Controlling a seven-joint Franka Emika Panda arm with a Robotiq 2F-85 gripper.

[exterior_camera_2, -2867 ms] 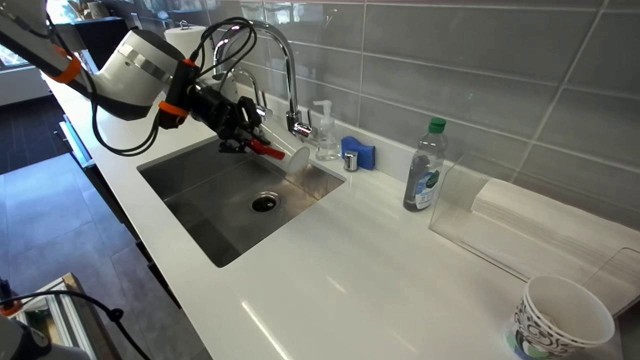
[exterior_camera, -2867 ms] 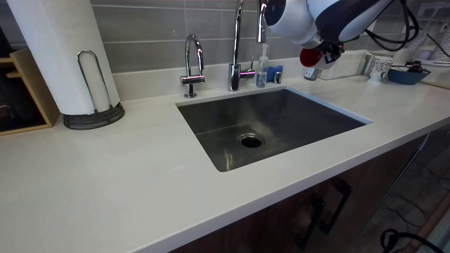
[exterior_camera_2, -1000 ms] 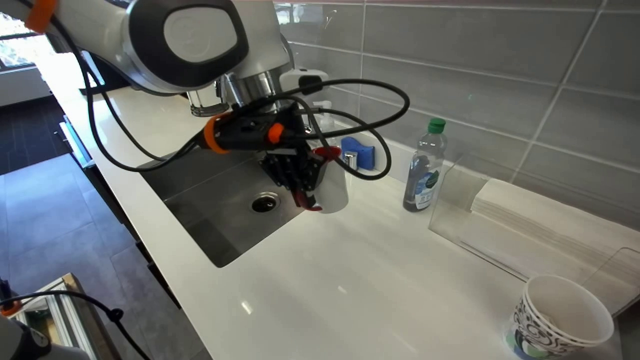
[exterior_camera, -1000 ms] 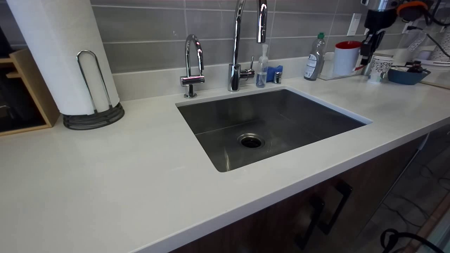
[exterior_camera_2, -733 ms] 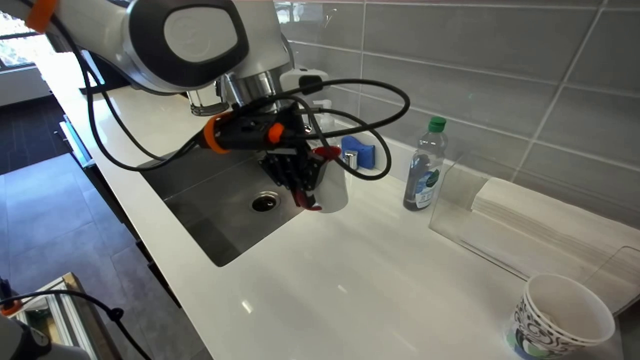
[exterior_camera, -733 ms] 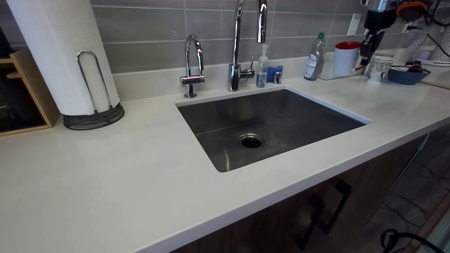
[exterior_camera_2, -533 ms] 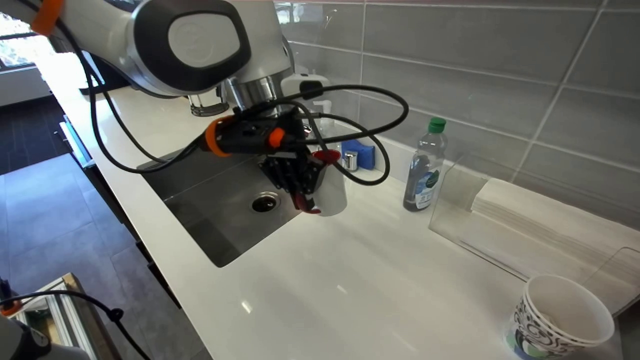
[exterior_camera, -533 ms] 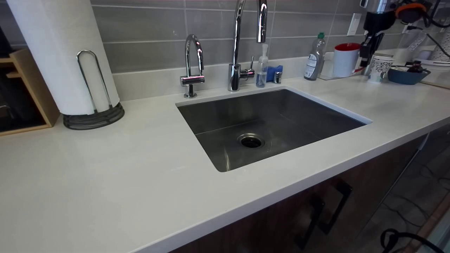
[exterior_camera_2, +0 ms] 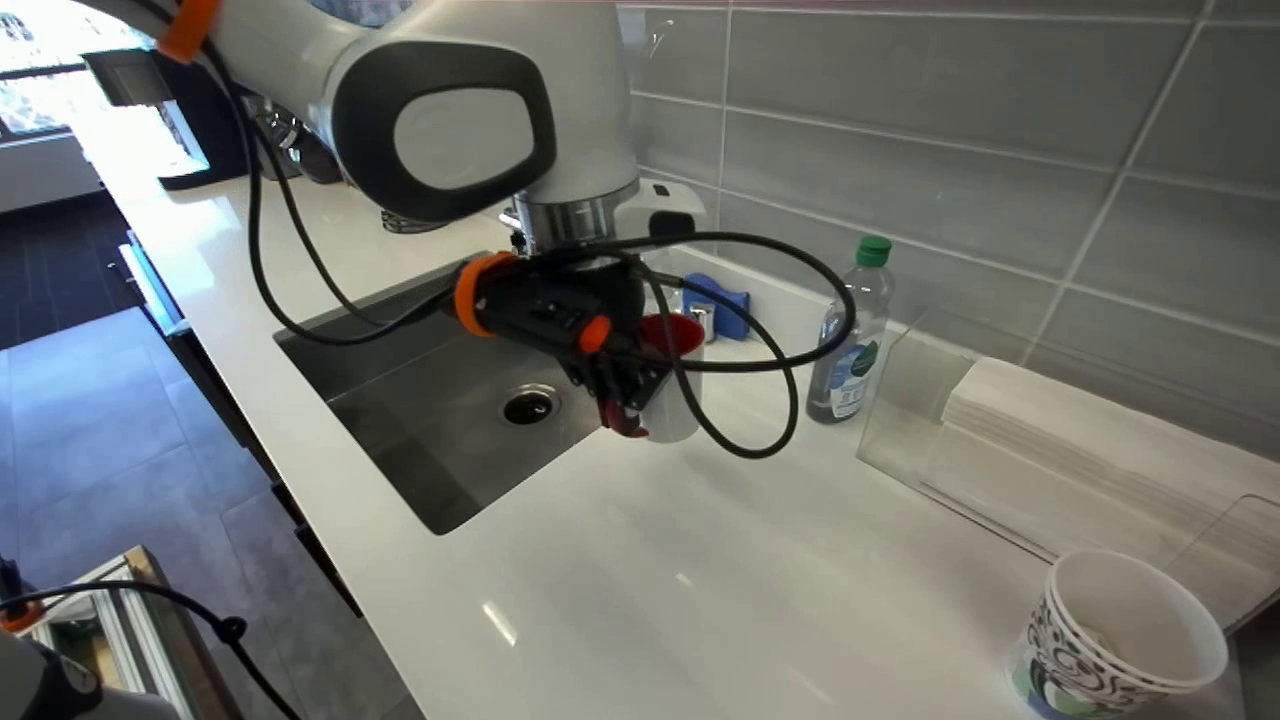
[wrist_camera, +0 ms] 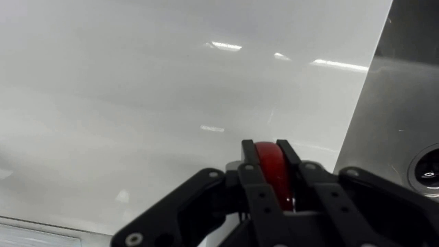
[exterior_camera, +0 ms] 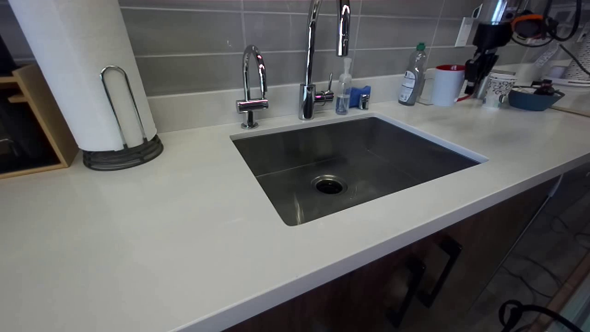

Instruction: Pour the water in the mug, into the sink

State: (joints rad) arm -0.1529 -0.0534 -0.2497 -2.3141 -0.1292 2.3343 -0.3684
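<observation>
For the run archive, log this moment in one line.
gripper: shut on mug by red handle; mug: roughly upright, outside sink; contact with counter: unclear; water: not visible

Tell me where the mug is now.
In an exterior view, the mug is upper right, just right of the green-capped bottle. In the wrist view, the gripper holds the mug's handle left of the sink.

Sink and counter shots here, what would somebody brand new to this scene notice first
Probably the white-and-black robot arm, looming in the upper left in an exterior view. Next comes the white mug with the red inside, beside the sink; in the wrist view its red handle is pinched in the hand. The tall paper towel roll at the left in an exterior view also stands out.
</observation>
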